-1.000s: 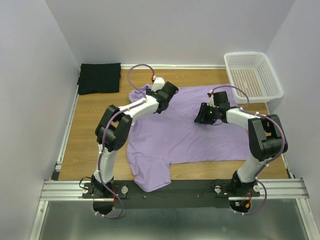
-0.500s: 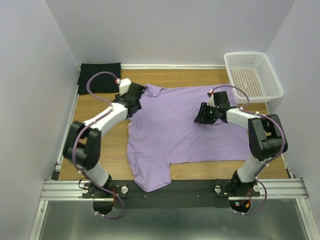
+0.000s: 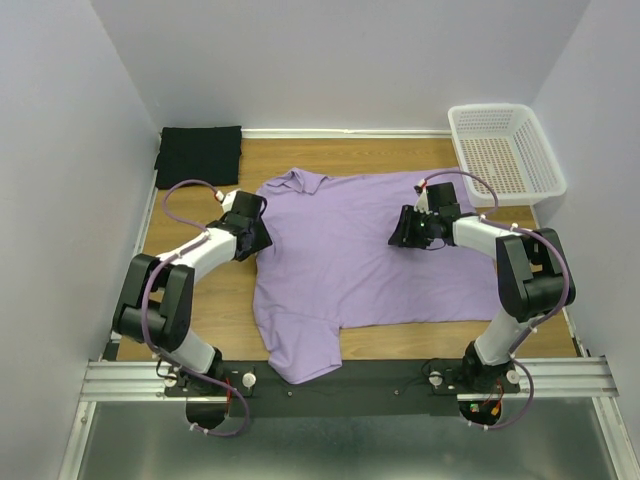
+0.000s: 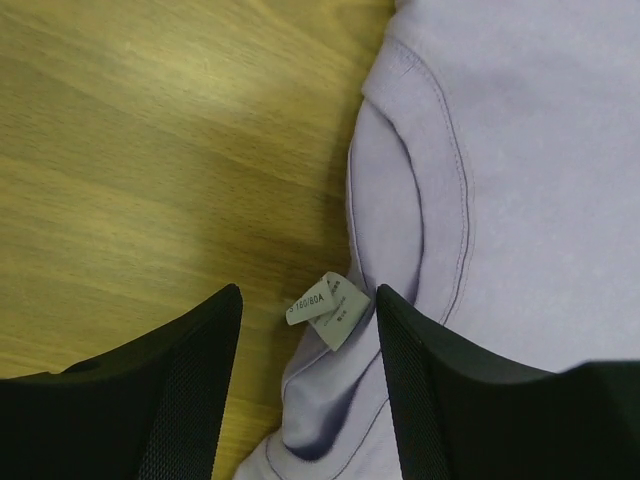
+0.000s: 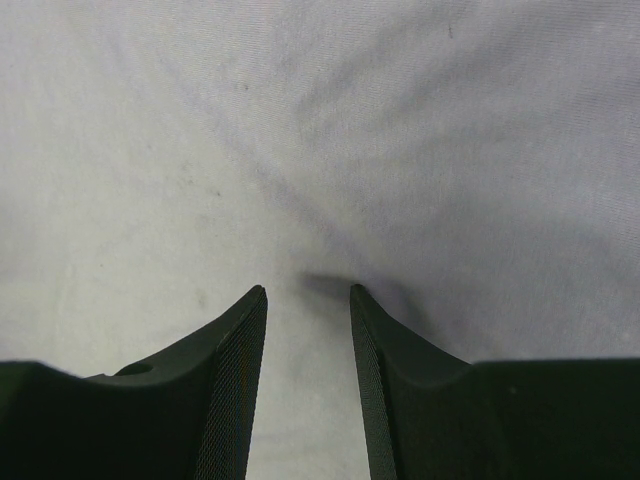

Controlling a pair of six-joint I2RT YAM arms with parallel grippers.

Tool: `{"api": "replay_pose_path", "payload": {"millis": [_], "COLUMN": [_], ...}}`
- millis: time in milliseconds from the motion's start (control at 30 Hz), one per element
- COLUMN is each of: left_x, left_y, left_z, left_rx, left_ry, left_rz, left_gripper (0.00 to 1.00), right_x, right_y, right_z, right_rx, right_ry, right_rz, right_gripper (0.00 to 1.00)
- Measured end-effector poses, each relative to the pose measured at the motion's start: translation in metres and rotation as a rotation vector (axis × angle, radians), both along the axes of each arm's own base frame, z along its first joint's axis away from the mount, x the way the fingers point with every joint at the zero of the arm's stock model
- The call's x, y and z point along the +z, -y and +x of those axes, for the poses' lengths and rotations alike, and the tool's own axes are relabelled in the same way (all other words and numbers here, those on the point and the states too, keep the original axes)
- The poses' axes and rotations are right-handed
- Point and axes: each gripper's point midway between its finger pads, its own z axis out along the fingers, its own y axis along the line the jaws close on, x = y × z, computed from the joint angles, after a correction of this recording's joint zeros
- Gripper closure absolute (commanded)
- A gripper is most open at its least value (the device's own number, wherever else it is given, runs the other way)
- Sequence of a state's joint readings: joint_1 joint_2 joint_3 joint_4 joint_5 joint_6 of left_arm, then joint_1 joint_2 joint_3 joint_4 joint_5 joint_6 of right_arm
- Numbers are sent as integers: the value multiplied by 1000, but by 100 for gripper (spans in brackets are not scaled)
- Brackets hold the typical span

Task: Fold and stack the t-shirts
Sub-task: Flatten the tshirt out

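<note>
Lavender shirt (image 3: 370, 250) flat mid-frame on counter (image 3: 360, 155), black shirt (image 3: 199, 155) folded upper left. Left claw (image 4: 308, 295) apart over lavender's edge tag (image 4: 328, 308). Right claw (image 5: 308, 292) pressed into lavender cloth, can't tell if gripping.

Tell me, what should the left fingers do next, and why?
Probably lower and close on the lavender shirt. The left fingers are open, straddling its edge and white tag, one side over the table, so the cloth is ready to pinch.
</note>
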State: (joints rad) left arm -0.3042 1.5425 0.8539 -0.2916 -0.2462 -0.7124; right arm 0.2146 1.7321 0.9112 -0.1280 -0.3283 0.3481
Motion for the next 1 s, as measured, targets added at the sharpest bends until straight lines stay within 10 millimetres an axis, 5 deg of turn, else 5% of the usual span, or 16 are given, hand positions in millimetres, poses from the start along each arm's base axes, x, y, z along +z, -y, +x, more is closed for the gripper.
{"api": "replay_pose_path", "payload": {"millis": [200,400,600,733,867,1000], "left_x": [-13,-18,-13,10,37,39], "left_y": [11,15,5,-12,-15,-13], "left_z": [0,2,1,5,-3,-21], "left_rx": [-35,-52,-23,32,54,38], "left_ry": [-29,-39,-62,-36,-5,-31], "left_rz": [-44,-59,5,115,269,388], "left_gripper": [46,82,85,82,56,33], "right_x": [0,0,0,0,0,0], "right_y": [0,0,-1,-2,-4,-5], "right_z": [0,0,0,1,3,2], "right_rx": [2,3,5,7,13,19], "right_ry": [1,2,3,4,11,9], "right_rz": [0,2,5,8,19,27], "right_gripper": [52,52,52,52,52,52]}}
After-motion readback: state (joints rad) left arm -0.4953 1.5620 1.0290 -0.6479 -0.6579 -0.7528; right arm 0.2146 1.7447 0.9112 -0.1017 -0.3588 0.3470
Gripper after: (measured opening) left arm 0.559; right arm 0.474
